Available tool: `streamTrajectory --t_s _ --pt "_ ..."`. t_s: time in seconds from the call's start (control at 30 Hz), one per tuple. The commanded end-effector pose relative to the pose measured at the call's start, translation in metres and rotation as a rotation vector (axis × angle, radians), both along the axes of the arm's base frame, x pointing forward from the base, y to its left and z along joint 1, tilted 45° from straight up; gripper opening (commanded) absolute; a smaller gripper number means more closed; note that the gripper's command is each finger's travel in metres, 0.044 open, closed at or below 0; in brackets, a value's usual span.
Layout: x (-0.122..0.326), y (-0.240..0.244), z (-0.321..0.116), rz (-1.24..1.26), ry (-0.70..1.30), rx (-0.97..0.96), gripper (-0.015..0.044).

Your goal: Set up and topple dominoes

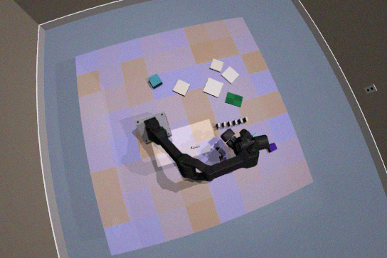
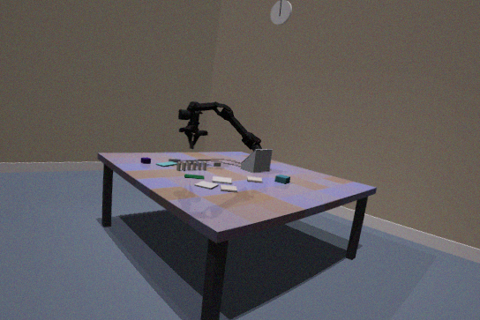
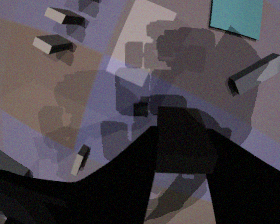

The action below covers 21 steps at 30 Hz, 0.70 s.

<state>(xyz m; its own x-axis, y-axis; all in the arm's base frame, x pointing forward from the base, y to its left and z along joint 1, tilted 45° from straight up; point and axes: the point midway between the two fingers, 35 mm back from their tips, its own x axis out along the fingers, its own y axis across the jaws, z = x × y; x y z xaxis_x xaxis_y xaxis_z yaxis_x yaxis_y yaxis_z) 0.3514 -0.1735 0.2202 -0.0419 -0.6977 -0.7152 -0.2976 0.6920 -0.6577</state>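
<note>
- Table [image 1: 128,200] [image 2: 282,200] [image 3: 50,82]: big patchwork top, arm [image 1: 228,166] [image 2: 238,125] reaching over it.
- Cyan tile [image 1: 255,135] [image 2: 167,164] [image 3: 236,19]: flat near the row, prob. a distractor.
- Domino row [image 1: 234,122] [image 2: 191,166] [image 3: 53,43]: approx. six upright, evenly spaced; gripper close to them.
- Gripper [image 1: 236,143] [image 2: 191,147] [image 3: 180,135]: up off the table, pointing down, closed on a dark block, prob. a missing domino [image 3: 185,142] (poor light, can't confirm ID).
- Small pale block [image 3: 80,160]: off the row's near end in wrist view; can't tell if it's loose or placed.
- Step: carrying a piece, pre-placement. Next: square it w/ the row, line up at an end, match the gap, lower upright, release, back off straight. Risk: fingers clipping the end domino. Push comes last.
</note>
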Motion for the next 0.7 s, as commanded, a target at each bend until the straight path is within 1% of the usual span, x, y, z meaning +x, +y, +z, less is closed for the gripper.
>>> streamTrajectory --t_s 0.0,0.1,0.17,0.37,0.5,0.67 --pt "-0.004 0.019 0.024 -0.002 -0.011 -0.010 0.0107" --pt "-0.004 0.019 0.024 -0.002 -0.011 -0.010 0.0107" --pt "-0.003 0.027 0.016 -0.026 -0.035 -0.008 0.0107" --pt "-0.012 0.094 -0.049 -0.244 -0.245 -0.006 0.0107" --pt "-0.027 0.124 -0.080 -0.352 -0.350 -0.018 0.0107" --pt "-0.031 0.129 -0.086 -0.373 -0.371 -0.021 0.0107"
